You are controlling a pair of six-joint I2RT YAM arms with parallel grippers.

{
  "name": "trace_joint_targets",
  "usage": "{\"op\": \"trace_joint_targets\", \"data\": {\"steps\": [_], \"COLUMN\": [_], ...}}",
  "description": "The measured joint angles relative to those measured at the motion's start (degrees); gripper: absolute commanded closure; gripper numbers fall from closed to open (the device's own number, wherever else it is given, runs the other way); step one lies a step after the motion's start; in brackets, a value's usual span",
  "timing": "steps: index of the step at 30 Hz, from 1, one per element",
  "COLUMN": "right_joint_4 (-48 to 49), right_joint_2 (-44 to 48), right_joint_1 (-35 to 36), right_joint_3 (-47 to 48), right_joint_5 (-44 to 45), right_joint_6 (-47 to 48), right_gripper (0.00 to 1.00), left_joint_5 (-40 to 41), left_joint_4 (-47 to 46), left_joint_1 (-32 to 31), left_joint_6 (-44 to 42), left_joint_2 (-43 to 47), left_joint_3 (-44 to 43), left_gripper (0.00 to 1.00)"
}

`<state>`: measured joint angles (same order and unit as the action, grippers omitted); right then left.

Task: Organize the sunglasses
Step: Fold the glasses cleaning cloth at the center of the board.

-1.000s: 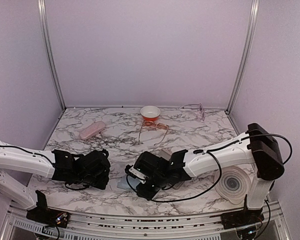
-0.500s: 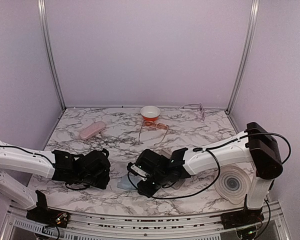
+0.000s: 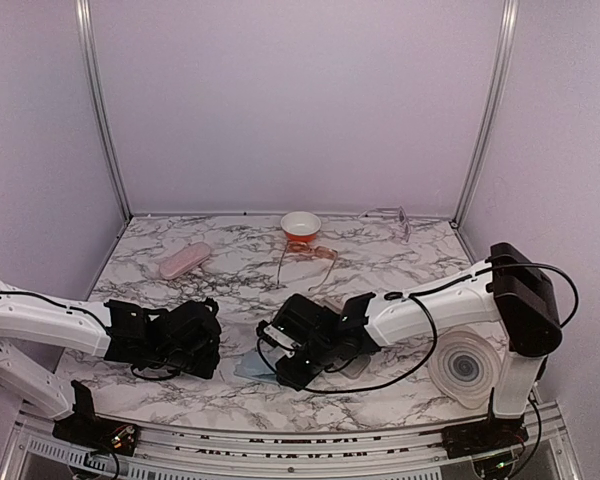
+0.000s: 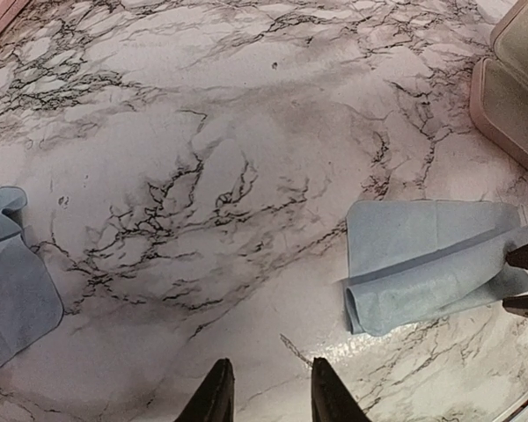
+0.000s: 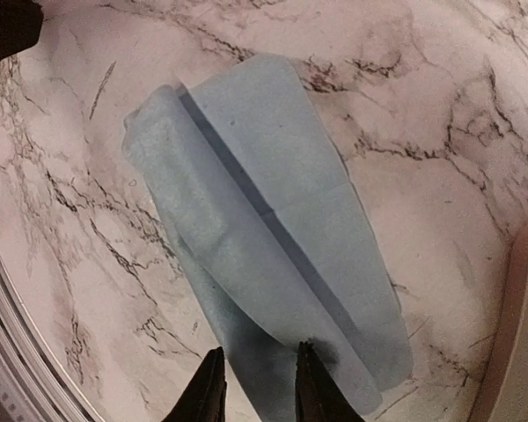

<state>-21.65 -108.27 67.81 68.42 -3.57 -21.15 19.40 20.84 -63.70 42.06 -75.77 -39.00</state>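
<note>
**Sunglasses Not Yet Put Away as Cloth Comes First**

On the table (image 3: 400, 265), my right claw (image 5: 260, 348) straddles the blue cloth's (image 5: 264, 193) edge, fingers partly apart and not clamped. My left claw (image 4: 270, 362) hovers slightly open and empty. A pink case (image 3: 183, 261) lies far left. Both sunglasses lie loose, the orange pair (image 3: 305, 258) by the bowl (image 3: 300, 225) and the pale pair (image 3: 398, 214) at the back wall.

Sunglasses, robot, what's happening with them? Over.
Left fingers open, empty. Right fingers open, tips at blue cloth. Orange sunglasses by bowl, pale pair back right, both untouched. Over.
</note>
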Motion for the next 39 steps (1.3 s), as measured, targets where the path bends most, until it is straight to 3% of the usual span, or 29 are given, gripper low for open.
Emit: {"op": "trace_joint_targets", "data": {"steps": [31, 39], "right_joint_4": [1.33, 2.67], "right_joint_2": [-1.66, 5.73], "right_joint_1": [-3.76, -3.28], "right_joint_3": [3.65, -1.92], "right_joint_5": [3.06, 2.47], "right_joint_6": [-0.28, 0.92], "right_gripper": [0.68, 0.7], "left_joint_5": [-6.78, -6.91], "left_joint_4": [-3.1, -3.17], "left_joint_1": [-1.99, -2.16], "left_joint_6": [-7.08, -7.98], "left_joint_2": [1.27, 1.99], "left_joint_3": [-0.02, -0.02], "left_gripper": [0.69, 0.69]}}
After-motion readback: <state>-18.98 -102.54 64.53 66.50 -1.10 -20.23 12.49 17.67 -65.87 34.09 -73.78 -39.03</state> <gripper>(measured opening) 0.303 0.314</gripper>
